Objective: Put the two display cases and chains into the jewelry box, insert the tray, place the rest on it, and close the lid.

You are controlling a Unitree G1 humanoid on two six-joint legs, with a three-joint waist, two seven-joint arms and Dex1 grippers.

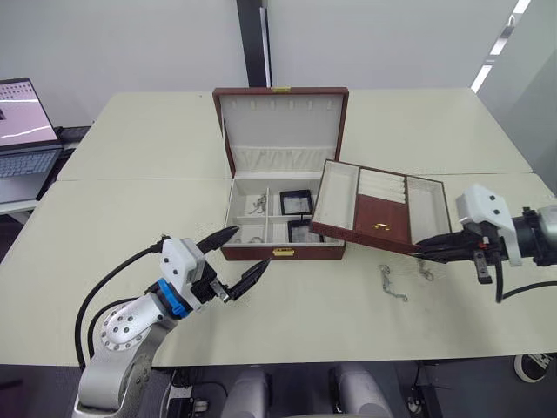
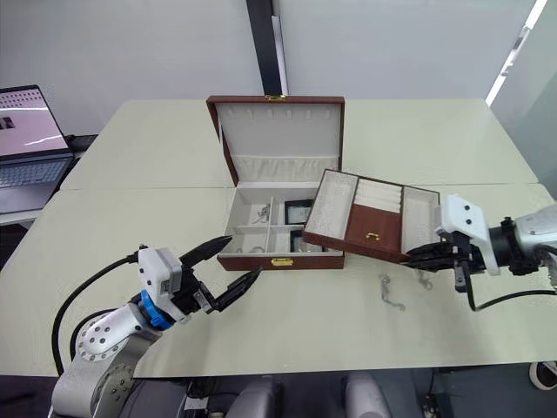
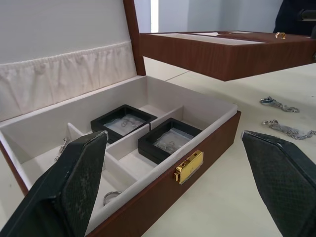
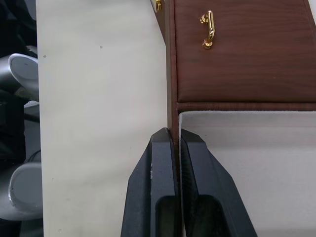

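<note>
the jewelry box (image 1: 283, 222) sits open in the middle of the table (image 1: 130, 218), its lid (image 1: 281, 122) standing upright at the back so the cream compartments are free to load. both display cases (image 1: 295, 202) already lie in the right-hand compartments, one behind the other, and thin silver bits that look like chains (image 1: 256, 206) rest in the left ones. the right gripper (image 1: 426, 248) has its fingers (image 4: 165, 163) pinched shut on the thin wall of the tray (image 1: 380, 207), one finger inside and one outside, which seems the only easy hold on such a shallow piece. the tray hangs tilted in the air over the box's right front corner, clear of the table, so i'd say it is on its way to being seated in the box. the left gripper (image 1: 235, 261) waits just in front of the box's left end with its fingers spread wide and nothing between them, perhaps ready to steady the box. two more chains (image 1: 393, 283) lie on the table just right of the box, under the tray's near edge, presumably the pieces meant to go on the tray afterwards. i can't read any brand or writing on the box or tray; a laptop (image 1: 26, 139) sits off to the far left, its screen too small to read.
</note>
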